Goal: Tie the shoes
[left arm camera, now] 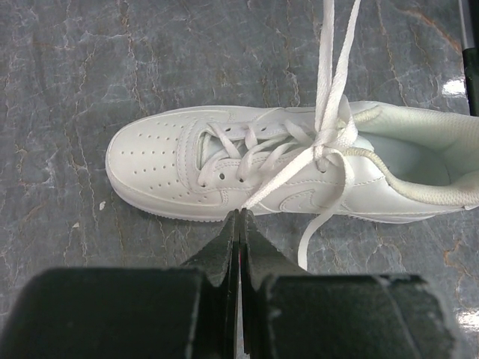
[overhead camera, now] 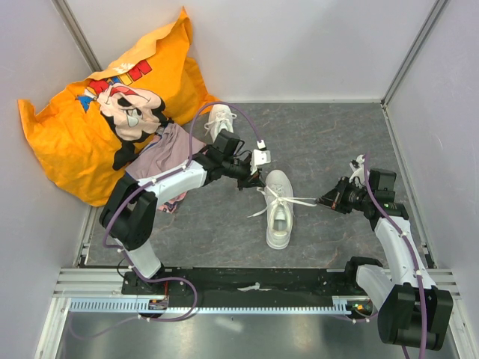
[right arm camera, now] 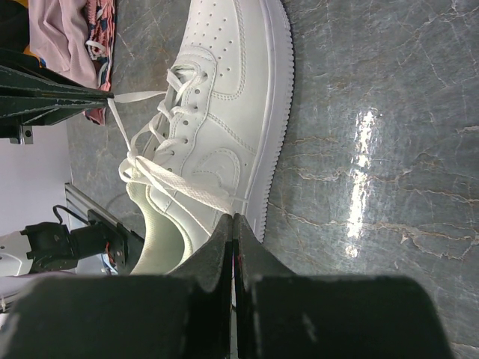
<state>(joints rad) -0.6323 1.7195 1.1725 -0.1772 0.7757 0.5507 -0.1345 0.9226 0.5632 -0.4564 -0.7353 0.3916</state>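
One white sneaker (overhead camera: 278, 213) lies in the middle of the grey floor, toe pointing away from the arm bases. Its laces are crossed in a knot over the tongue. My left gripper (overhead camera: 255, 181) is shut on one lace end at the shoe's left side, with the lace (left arm camera: 288, 176) running taut into its tips (left arm camera: 241, 213). My right gripper (overhead camera: 324, 200) is shut on a loop of lace at the shoe's right, at its tips (right arm camera: 234, 217). The second white sneaker (overhead camera: 218, 120) lies at the back, behind the left arm.
A large orange cartoon-print cushion (overhead camera: 90, 127) fills the back left corner. A pinkish-purple folded garment (overhead camera: 161, 153) lies beside it under the left arm. White walls enclose three sides. A metal rail (overhead camera: 239, 288) runs along the near edge.
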